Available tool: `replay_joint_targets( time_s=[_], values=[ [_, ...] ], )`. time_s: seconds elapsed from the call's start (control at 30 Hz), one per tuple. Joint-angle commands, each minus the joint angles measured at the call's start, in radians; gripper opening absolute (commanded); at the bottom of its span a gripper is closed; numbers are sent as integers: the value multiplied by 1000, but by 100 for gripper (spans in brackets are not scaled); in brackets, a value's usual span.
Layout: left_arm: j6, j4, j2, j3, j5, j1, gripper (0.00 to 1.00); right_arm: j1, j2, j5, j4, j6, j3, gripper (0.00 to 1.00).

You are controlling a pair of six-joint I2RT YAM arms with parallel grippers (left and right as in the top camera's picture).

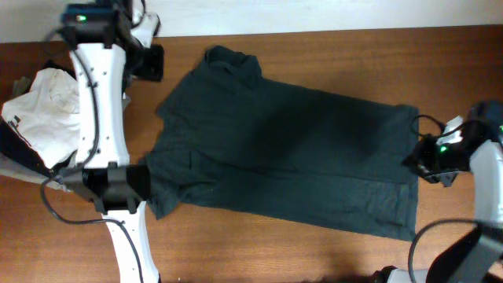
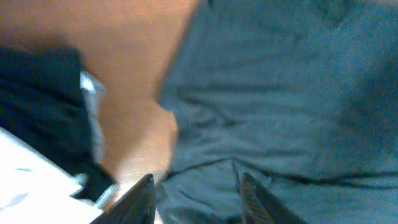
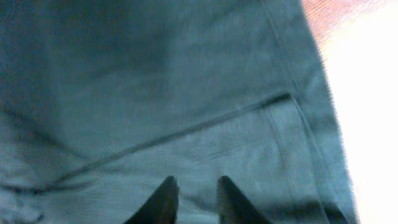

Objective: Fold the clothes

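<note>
Sprawling over most of the wooden table [image 1: 314,255], the charcoal shirt [image 1: 291,149] lies nearly flat, with one end rumpled and doubled over. It looks light, limp and not slippery. I judge it will sag and drag from any single pinch, so the best hold is the two corners of one edge, lifted together.

The left gripper [image 2: 196,186] hovers over the shirt's rumpled end, just inside its edge, its fingers clearly apart with nothing between them. The right gripper [image 3: 196,182] hangs over the shirt's opposite end near a stitched seam [image 3: 186,134]. Its fingers are close together, with a slit between them and no cloth bunched there.

A crumpled white garment [image 1: 51,98] lies just beyond the shirt's rumpled end, apart from it. The left arm's white link [image 1: 98,110] stands between them. A wide sweep toward that side could snag the white garment.
</note>
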Motion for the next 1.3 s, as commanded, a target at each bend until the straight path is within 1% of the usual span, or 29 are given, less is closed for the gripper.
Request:
replay_joint_targets(
  time_s=[0.0, 0.03, 0.07, 0.17, 0.3, 0.33, 0.4, 0.43, 0.5, 0.6, 0.63, 0.73, 0.77, 0.8, 0.83, 0.9, 1.0, 1.07, 1.2, 1.23, 1.27],
  values=[
    [-1, 92, 0, -264, 62, -2, 28, 29, 69, -1, 175, 86, -121, 16],
    [10, 131, 0, -326, 85, -2, 27, 32, 85, 3, 233, 90, -146, 14],
    [39, 210, 0, -431, 121, -3, 26, 39, 116, 26, 331, 97, -179, 11],
    [66, 319, 1, -576, 132, -6, 26, 41, 194, 95, 421, 169, -201, 6],
    [75, 439, 3, -711, 131, -7, 29, 41, 325, 106, 523, 169, -201, 4],
    [75, 460, 5, -735, 131, -7, 31, 41, 356, 142, 539, 182, -201, 4],
    [75, 471, 7, -766, 131, -7, 31, 34, 400, 276, 564, 221, -192, 4],
    [75, 470, 7, -771, 131, -7, 34, 29, 411, 325, 564, 225, -176, 4],
    [75, 472, 7, -771, 131, -7, 39, 18, 420, 364, 563, 224, -144, 4],
    [75, 479, 7, -771, 131, -7, 49, 10, 420, 360, 560, 207, -45, 4],
    [75, 480, 7, -771, 131, -7, 50, 11, 420, 359, 551, 195, -16, 4],
    [75, 477, 7, -770, 131, -7, 51, 12, 420, 349, 482, 189, 85, 4],
    [75, 467, 6, -764, 132, -7, 51, 11, 419, 322, 441, 171, 124, 9],
    [75, 448, 5, -751, 132, -7, 51, 11, 418, 272, 394, 137, 166, 16],
    [75, 421, 1, -734, 132, -7, 51, 11, 414, 227, 349, 113, 204, 21],
    [75, 333, -18, -672, 133, -7, 51, 11, 382, 135, 242, 79, 287, 27],
    [75, 266, -64, -629, 161, -14, 51, 11, 296, 87, 151, 77, 341, 29],
    [75, 221, -102, -627, 158, -23, 52, 11, 203, 72, 96, 77, 349, 31],
    [72, 117, -127, -630, 192, -47, 52, 12, 9, 69, -48, 77, 349, 43],
    [67, 115, -126, -652, 212, -61, 52, 13, -35, 69, -100, 77, 349, 48],
    [67, 124, -126, -676, 213, -76, 52, 13, -64, 70, -150, 77, 349, 50]
  ],
)
